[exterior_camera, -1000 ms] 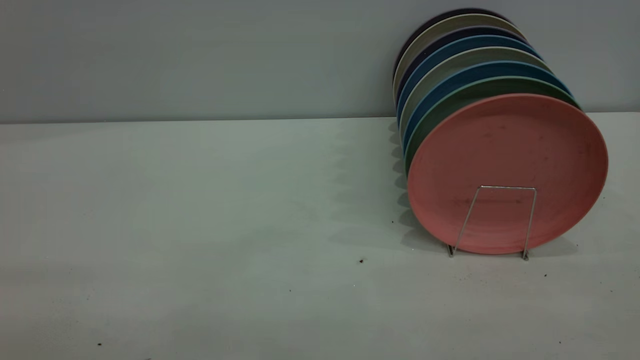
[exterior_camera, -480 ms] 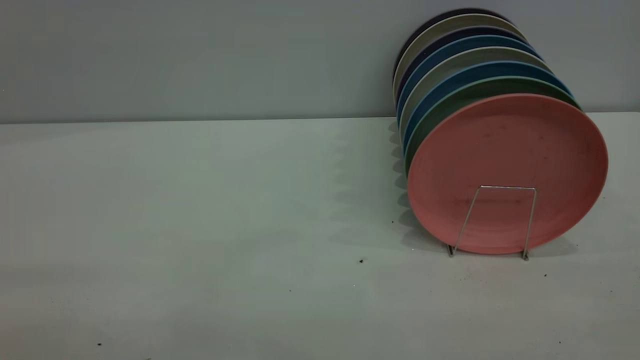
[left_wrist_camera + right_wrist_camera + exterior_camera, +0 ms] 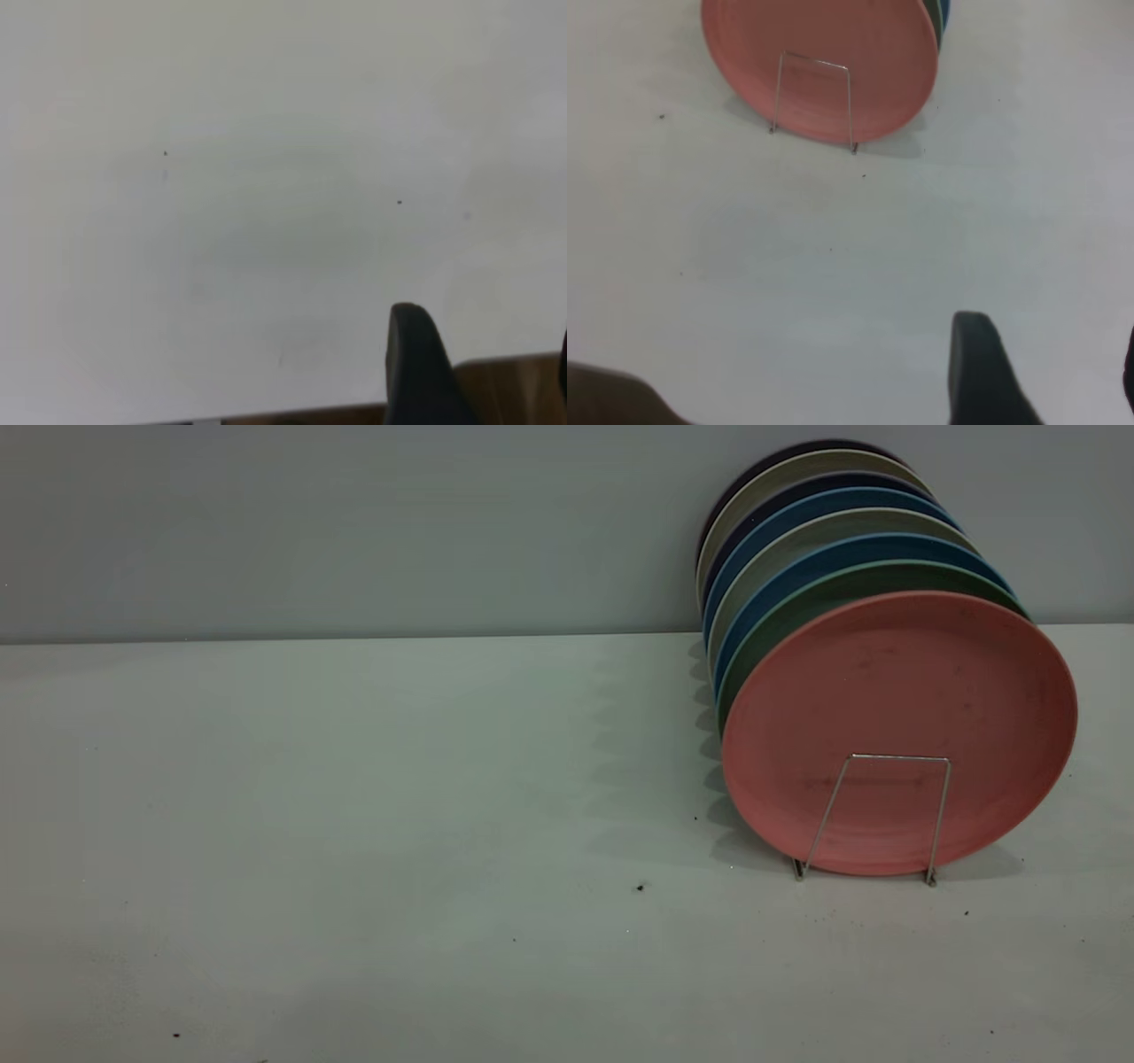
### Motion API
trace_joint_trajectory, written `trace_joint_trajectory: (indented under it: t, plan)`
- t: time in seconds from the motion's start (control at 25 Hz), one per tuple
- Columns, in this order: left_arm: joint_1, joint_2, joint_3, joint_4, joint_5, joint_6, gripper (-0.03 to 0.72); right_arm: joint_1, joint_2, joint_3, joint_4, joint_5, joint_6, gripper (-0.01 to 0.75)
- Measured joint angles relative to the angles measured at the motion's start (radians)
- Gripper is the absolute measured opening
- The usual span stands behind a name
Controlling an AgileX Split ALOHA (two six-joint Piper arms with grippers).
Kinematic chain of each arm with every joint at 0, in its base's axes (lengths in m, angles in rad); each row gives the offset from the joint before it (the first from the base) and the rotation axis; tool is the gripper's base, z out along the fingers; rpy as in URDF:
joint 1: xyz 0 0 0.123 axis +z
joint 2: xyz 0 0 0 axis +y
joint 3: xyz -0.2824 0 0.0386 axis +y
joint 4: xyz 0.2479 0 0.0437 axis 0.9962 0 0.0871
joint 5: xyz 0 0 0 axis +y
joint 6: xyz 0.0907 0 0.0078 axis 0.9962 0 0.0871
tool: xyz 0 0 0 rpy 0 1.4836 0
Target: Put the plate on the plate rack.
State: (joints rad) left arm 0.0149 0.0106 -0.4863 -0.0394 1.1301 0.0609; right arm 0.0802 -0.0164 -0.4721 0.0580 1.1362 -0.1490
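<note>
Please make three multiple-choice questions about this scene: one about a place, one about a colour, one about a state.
1. Where does the pink plate stand?
A. at the front of the row, behind the plate rack's front wire loop
B. flat on the table
C. at the back of the row

2. Which colour is the plate directly behind it?
A. yellow
B. green
C. white

3. How is the pink plate held?
A. by the right gripper
B. by the left gripper
C. by no gripper

Answers: 1 A, the loop crosses its face. 2 B, a green rim shows. 3 C, nothing touches it.

1 pink plate (image 3: pixel 899 708), 1 wire rack (image 3: pixel 873 815), approx. 7 more plates (image 3: pixel 797 540) behind.
</note>
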Motion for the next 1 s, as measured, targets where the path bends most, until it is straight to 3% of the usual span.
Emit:
trace_joint_trajectory:
  t: [0.36, 1.0]
  plan:
    - [0.000, -0.033, 0.000, 0.000, 0.001, 0.000, 0.420, -0.078, -0.001, 0.000, 0.002, 0.000, 0.001, 0.399]
    - [0.000, -0.033, 0.000, -0.001, 0.001, 0.000, 0.420, -0.081, -0.001, 0.000, 0.003, 0.000, 0.001, 0.399]
